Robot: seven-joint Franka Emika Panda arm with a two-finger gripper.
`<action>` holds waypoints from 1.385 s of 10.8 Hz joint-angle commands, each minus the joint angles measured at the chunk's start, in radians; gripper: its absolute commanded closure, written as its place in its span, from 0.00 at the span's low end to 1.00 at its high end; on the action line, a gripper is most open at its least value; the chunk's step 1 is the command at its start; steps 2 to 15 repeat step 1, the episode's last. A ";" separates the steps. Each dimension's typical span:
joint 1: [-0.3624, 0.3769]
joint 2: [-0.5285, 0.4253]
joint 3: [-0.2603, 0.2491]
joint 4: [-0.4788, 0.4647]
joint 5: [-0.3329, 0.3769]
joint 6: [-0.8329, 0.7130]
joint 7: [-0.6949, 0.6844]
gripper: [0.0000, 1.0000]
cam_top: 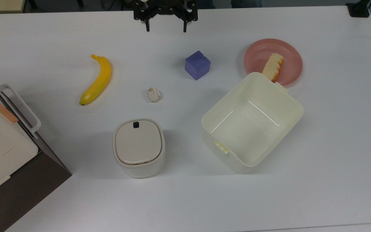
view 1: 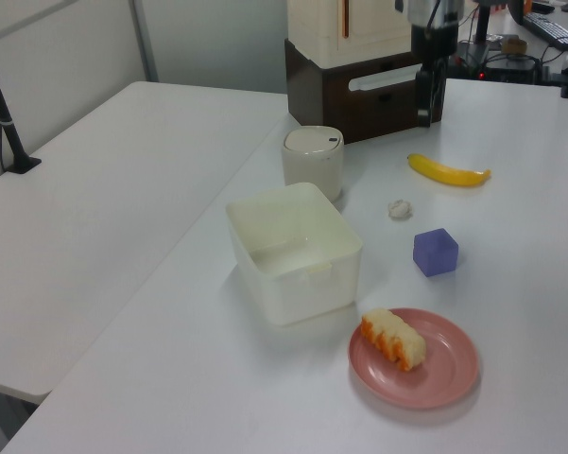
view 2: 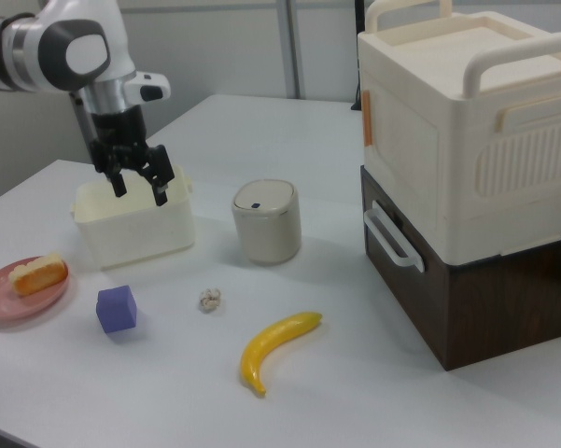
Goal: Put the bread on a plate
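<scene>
i look at the bread (cam_top: 272,66) and it lies on the plate (cam_top: 290,56), leaning a little on its side, with the orange top turned toward the top view's right. one end of it sits very near the rim, close to the corner of the big cream tub (cam_top: 253,122), so i think the job is as good as done. my gripper (cam_top: 166,29) is up in the air at the far edge of the table (cam_top: 333,145), well away from the plate, and its two fingers are spread wide with nothing between them. in the right view the gripper (view 2: 139,190) hangs in front of the tub, high over the table. so the step now, i think, is just to get out of the way and stop. to do that well i would keep the hand high and move slow, so i do not bump the purple cube (cam_top: 197,64), the banana (cam_top: 97,80) or the little paper ball (cam_top: 153,94). i would not go back down to the bread, because a poke could roll it off the rim. i would also stay clear of the small bin with the lid (cam_top: 138,146) and the big box stack (view 2: 462,159).
</scene>
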 commanded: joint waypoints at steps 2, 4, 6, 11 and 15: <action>0.063 0.023 -0.085 0.072 0.018 -0.055 -0.018 0.00; 0.063 0.023 -0.085 0.072 0.018 -0.055 -0.018 0.00; 0.063 0.023 -0.085 0.072 0.018 -0.055 -0.018 0.00; 0.063 0.023 -0.085 0.072 0.018 -0.055 -0.018 0.00; 0.063 0.023 -0.085 0.072 0.018 -0.055 -0.018 0.00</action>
